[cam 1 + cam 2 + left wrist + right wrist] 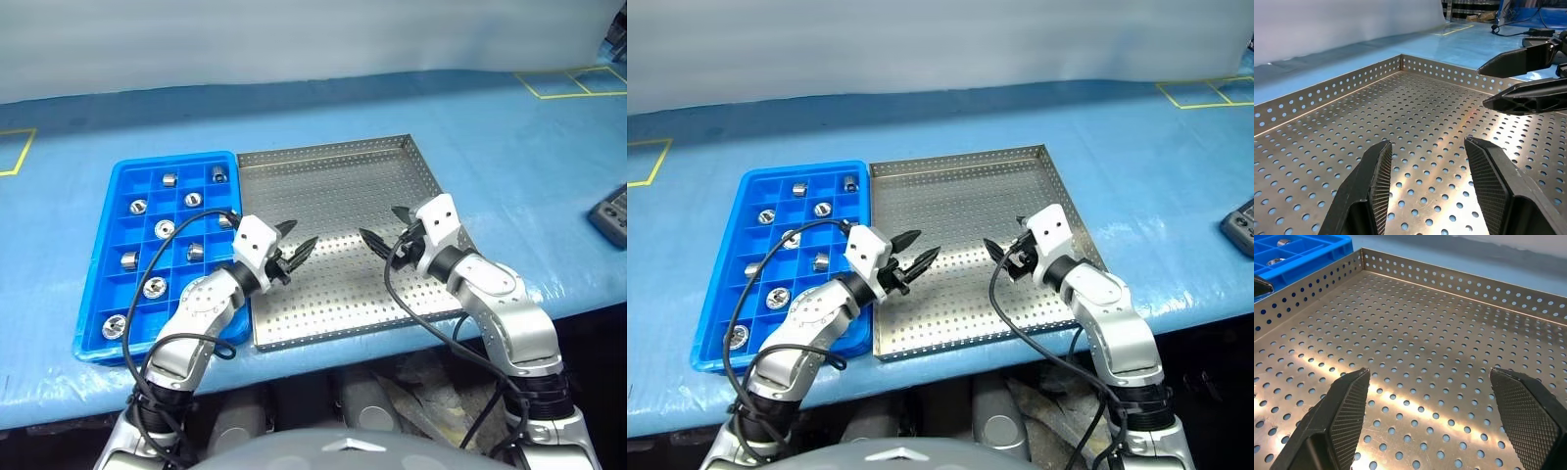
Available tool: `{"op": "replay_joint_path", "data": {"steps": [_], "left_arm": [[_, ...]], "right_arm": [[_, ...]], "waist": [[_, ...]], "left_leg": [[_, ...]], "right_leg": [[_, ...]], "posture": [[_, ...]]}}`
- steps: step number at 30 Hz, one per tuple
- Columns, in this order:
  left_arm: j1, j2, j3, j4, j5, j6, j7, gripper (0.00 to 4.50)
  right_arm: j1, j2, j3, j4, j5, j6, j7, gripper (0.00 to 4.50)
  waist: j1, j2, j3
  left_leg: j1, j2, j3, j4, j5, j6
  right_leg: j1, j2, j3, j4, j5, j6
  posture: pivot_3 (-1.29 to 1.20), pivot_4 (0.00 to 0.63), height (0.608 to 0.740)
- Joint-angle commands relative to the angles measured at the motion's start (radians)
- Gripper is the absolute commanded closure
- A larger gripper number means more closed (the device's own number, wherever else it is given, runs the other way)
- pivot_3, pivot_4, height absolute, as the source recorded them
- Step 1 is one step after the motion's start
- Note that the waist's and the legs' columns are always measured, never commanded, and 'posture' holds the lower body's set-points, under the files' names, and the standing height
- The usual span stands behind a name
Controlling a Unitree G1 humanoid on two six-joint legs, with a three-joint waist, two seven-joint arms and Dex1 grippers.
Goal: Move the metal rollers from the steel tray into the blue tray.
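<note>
From the left eye view, you can see the steel tray (343,240) sitting bare on the blue worktop (509,147), its perforated floor carrying no rollers at all. The metal rollers (165,228) lie in the blue tray (95,304) just to the left, its edge touching the steel tray, spread one to a compartment. By the look of it, the transfer is finished or as good as finished, with nothing left to collect from the steel floor.

Your left end effector (293,254) hangs over the steel tray's left part, jaws parted and empty, with the nearest rollers just beside it across the rim. Your right end effector (386,226) hangs over the tray's middle, spread wider and also empty, well apart from the rollers.

In the right eye view, you get the same layout: both end effectors point toward each other above bare metal.

In the left wrist view, your fingers (1371,191) frame only perforated floor, and the right end effector's fingers show opposite.

In the right wrist view, the widely spread fingers (1337,421) again frame empty floor, and beyond the rim two rollers sit in the blue tray's corner.
</note>
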Motion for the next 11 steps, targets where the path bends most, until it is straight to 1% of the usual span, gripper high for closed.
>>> {"op": "replay_joint_path", "data": {"steps": [1,11], "left_arm": [[0.005,-0.005,0.012,-0.039,0.016,-0.019,0.013,1.91],[-0.005,-0.037,0.006,-0.021,0.059,-0.055,0.05,1.91]], "right_arm": [[-0.006,0.0,-0.006,-0.001,0.007,-0.034,0.01,0.38],[-0.041,0.009,0.023,0.044,-0.014,-0.074,0.01,0.38]], "waist": [[0.002,0.0,0.0],[0.015,0.0,0.0]], "left_leg": [[0.0,0.0,0.0,0.0,0.0,0.0],[0.0,0.0,0.0,0.0,0.0,0.0]], "right_leg": [[0.0,0.0,0.0,0.0,0.0,0.0],[0.0,-0.001,0.0,0.0,0.0,0.0]], "posture": [[-0.23,0.15,0.74],[-0.21,0.15,0.74]]}}
